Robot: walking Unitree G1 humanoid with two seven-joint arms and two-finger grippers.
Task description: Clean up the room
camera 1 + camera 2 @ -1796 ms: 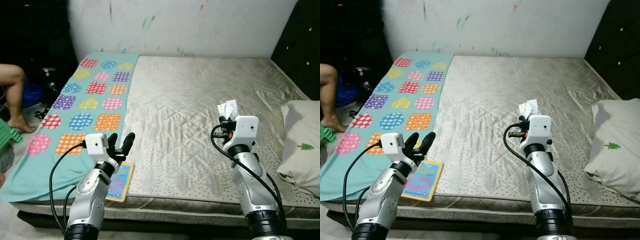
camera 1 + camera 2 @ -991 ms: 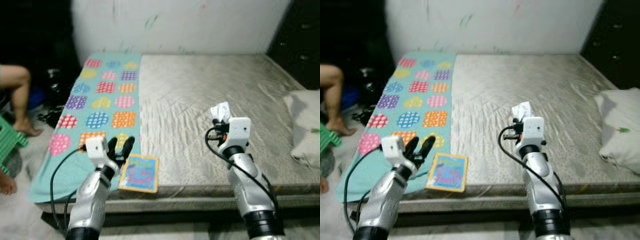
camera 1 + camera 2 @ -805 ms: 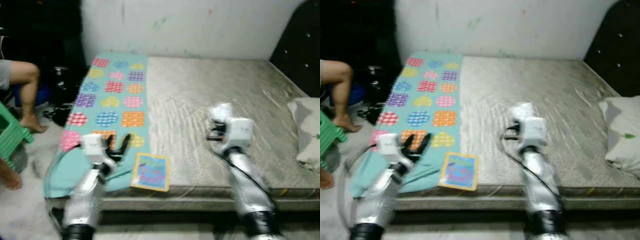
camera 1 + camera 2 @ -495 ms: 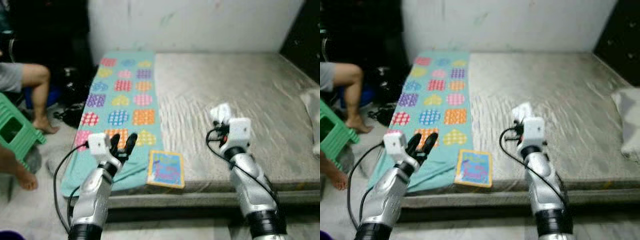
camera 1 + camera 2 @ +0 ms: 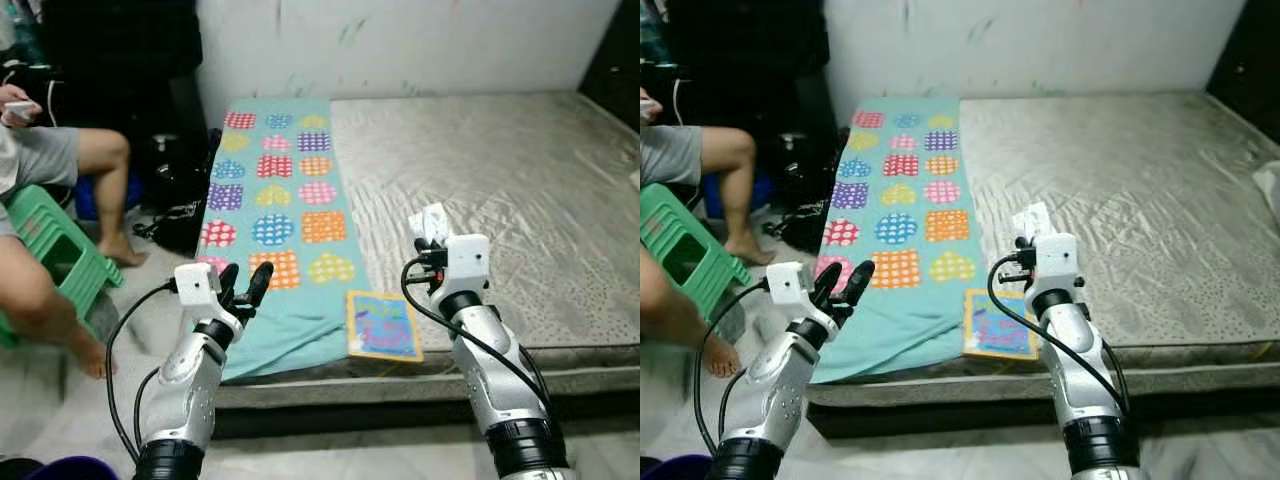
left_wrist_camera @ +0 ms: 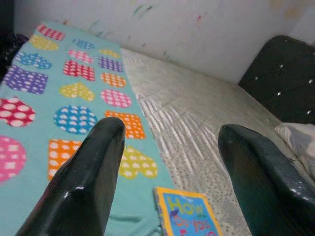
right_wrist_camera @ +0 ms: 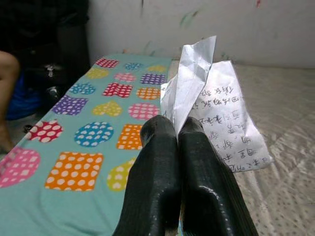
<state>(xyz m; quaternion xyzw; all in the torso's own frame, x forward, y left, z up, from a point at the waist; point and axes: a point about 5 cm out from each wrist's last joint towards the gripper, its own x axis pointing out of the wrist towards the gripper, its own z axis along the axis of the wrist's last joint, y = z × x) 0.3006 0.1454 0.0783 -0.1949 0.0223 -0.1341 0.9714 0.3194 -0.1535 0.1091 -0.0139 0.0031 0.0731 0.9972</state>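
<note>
The right gripper [image 7: 178, 129] is raised in front of the robot above the near edge of the bed [image 5: 500, 180], its two black fingers [image 7: 156, 182] pressed flat together on a creased white paper [image 7: 216, 110] with handwriting on it. The sheet is pinched at its lower edge and stands up out of the fingertips, one folded corner rising straight above them and the written-on part fanning out to one side. In the head views the same paper [image 5: 433, 221] shows as a small white scrap poking up just beyond the gripper's white wrist block.

The left gripper [image 5: 243, 287] is held up at about the same height, out past the bed's left front corner — its fingers [image 6: 93, 172] are spread wide apart with nothing between them.

On the bed a turquoise blanket [image 5: 270, 200] printed with dotted hearts, squares and circles runs along the left side of the grey quilted mattress and ends at the front edge. A children's book [image 5: 382, 325] with a blue cover and yellow border lies flat near the front edge, just beside the blanket, between the two arms.

At the left a person [image 5: 45, 190] sits on a green plastic stool [image 5: 55, 250], bare legs stretched to the floor — something small is in one hand.
</note>
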